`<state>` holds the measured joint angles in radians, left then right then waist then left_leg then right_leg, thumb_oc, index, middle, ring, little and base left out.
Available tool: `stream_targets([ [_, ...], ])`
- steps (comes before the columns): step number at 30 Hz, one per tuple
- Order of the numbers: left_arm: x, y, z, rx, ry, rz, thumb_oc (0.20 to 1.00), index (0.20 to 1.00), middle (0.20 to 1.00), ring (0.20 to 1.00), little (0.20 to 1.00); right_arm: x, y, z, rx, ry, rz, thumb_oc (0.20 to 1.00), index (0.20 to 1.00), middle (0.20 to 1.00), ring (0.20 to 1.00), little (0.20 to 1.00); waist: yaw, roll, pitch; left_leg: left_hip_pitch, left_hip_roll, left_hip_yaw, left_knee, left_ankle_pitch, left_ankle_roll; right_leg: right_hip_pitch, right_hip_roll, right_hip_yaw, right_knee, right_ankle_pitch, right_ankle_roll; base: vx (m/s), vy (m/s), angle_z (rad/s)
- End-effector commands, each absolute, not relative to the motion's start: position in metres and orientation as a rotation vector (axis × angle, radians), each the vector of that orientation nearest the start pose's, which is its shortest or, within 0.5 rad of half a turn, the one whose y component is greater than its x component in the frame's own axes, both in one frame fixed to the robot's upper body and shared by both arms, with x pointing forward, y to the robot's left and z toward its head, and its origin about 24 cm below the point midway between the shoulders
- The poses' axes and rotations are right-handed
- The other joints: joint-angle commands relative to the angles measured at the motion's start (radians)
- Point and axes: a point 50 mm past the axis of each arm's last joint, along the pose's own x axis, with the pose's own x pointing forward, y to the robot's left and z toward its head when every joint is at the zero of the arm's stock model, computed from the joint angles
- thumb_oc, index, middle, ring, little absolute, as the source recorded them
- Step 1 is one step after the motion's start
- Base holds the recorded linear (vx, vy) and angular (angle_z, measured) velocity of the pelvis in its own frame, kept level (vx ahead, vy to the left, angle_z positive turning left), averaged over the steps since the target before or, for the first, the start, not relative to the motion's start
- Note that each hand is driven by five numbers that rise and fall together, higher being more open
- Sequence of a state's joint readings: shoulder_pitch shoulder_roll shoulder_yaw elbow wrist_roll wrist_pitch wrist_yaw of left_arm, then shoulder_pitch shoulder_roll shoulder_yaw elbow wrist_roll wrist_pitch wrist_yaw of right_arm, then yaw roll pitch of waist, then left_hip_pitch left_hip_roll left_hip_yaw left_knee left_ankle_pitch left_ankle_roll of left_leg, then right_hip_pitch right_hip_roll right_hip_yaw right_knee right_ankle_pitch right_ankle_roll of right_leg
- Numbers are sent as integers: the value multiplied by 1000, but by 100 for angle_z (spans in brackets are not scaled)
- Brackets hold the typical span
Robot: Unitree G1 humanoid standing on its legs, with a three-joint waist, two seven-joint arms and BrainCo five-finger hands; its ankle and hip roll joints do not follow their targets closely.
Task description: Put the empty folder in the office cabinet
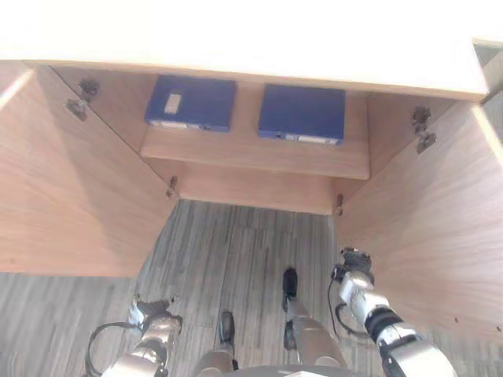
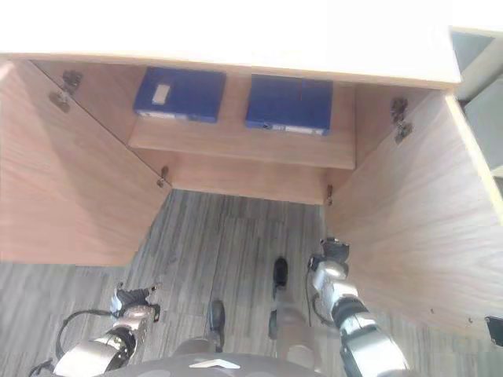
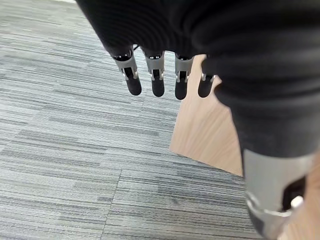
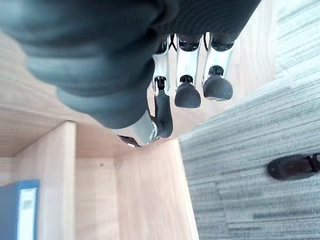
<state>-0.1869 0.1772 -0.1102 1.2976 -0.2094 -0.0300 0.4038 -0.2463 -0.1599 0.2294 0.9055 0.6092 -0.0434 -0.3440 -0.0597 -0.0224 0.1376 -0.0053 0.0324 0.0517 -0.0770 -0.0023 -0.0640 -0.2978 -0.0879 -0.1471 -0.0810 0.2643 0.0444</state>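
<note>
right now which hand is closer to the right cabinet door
Right. The right hand hangs just beside the open right door, while the left hand hangs across the floor, below the open left door.

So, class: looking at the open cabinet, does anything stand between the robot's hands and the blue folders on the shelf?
Nothing visible does. Both cabinet doors stand open, and the two blue folders lie flat on the shelf. The left hand and right hand hang low and empty.

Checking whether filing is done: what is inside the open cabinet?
Two blue folders lie flat, side by side, on the cabinet shelf. The cabinet's top panel hides the space behind them; the visible space below the shelf is empty.
</note>
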Motion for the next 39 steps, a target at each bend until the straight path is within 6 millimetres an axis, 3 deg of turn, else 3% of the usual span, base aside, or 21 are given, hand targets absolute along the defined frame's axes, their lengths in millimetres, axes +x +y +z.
stream_targets([
  [1, 144, 246, -142, 346, 1089, 490, 1000, 1000, 1000, 1000, 1000, 260, -188, -80, 105, 660, -327, 1000, 1000, 1000, 1000, 1000, 1, 23, 29, -1, 1, -47, -10, -58, -23, 66, -91, -71, -6, -116, 152, -49, 24, -3],
  [5, 129, 246, -148, 374, 1145, 446, 1000, 1000, 1000, 1000, 1000, 238, -206, -102, 70, 796, -372, 1000, 1000, 1000, 1000, 1000, 8, 25, -1, 78, -29, -18, -10, -85, 11, 117, -109, -74, -6, -94, 162, -77, 21, -34],
  [14, 107, 253, -153, 408, 1218, 388, 1000, 1000, 1000, 1000, 1000, 214, -238, -114, 91, 929, -492, 1000, 1000, 1000, 1000, 1000, 18, 24, -52, 155, -92, 25, -10, -112, 52, 136, -163, -102, -6, -71, 185, -93, 47, -15],
  [20, 110, 248, -154, 408, 1211, 356, 1000, 1000, 1000, 1000, 1000, 216, -245, -111, 84, 935, -526, 1000, 1000, 1000, 1000, 1000, 15, 21, -50, 175, -100, 51, -10, -109, 67, 111, -177, -128, -6, -55, 199, -90, 26, -13],
  [21, 118, 250, -151, 410, 1175, 366, 1000, 1000, 1000, 1000, 1000, 225, -252, -103, 119, 883, -611, 1000, 1000, 1000, 1000, 1000, 18, 36, -33, 175, -87, 73, -10, -95, 76, 144, -199, -126, 57, -94, 188, -168, -28, -17],
  [22, 118, 250, -151, 410, 1175, 366, 1000, 1000, 1000, 1000, 1000, 225, -252, -103, 119, 883, -611, 1000, 1000, 1000, 1000, 1000, 18, 36, -33, 175, -87, 73, -10, -95, 76, 144, -199, -126, 57, -94, 188, -261, -19, -19],
  [23, 127, 252, -148, 429, 1144, 367, 1000, 1000, 1000, 1000, 1000, 226, -257, -100, 142, 856, -677, 1000, 1000, 1000, 1000, 1000, 20, 53, -31, 161, -70, 88, -10, -91, 73, 185, -240, -80, 161, -142, 169, -101, 10, -16],
  [24, 127, 252, -147, 430, 1143, 367, 1000, 1000, 1000, 1000, 1000, 226, -257, -100, 143, 856, -677, 1000, 1000, 1000, 1000, 1000, 22, 51, -32, 158, -72, 90, -10, -88, 73, 180, -242, -78, 162, -140, 169, -108, 14, -11],
  [26, 130, 253, -146, 447, 1127, 370, 1000, 1000, 1000, 1000, 1000, 224, -267, -96, 174, 812, -777, 1000, 1000, 1000, 1000, 1000, 19, 60, -46, 146, -60, 95, -10, -88, 70, 206, -276, -6, 229, -160, 167, 19, 19, 8],
  [29, 132, 257, -143, 486, 1101, 378, 1000, 1000, 1000, 1000, 1000, 203, -283, -101, 130, 831, -904, 1000, 1000, 1000, 1000, 1000, 7, 47, -69, 146, -62, 91, -10, -94, 66, 261, -258, 82, 225, -207, 176, 95, -26, -3],
  [31, 135, 261, -141, 516, 1095, 379, 1000, 1000, 1000, 1000, 1000, 182, -294, -107, 124, 896, -1003, 1000, 1000, 1000, 1000, 1000, 10, 26, -93, 148, -68, 79, -10, -99, 62, 291, -226, 89, 173, -233, 192, 156, -114, -18],
  [33, 136, 259, -141, 520, 1089, 401, 1000, 1000, 1000, 1000, 1000, 170, -306, -106, 119, 909, -1138, 1000, 1000, 1000, 1000, 1000, 0, 30, -87, 145, -59, 63, -10, -95, 56, 275, -185, 93, 153, -214, 199, 65, -88, -42],
  [39, 140, 253, -141, 567, 1080, 383, 1000, 1000, 1000, 1000, 1000, 145, -314, -111, -2, 982, -1187, 1000, 1000, 1000, 1000, 1000, -23, 28, -86, 125, -43, 56, -10, -81, 44, 285, -164, 88, 117, -232, 188, 17, -52, -9],
])
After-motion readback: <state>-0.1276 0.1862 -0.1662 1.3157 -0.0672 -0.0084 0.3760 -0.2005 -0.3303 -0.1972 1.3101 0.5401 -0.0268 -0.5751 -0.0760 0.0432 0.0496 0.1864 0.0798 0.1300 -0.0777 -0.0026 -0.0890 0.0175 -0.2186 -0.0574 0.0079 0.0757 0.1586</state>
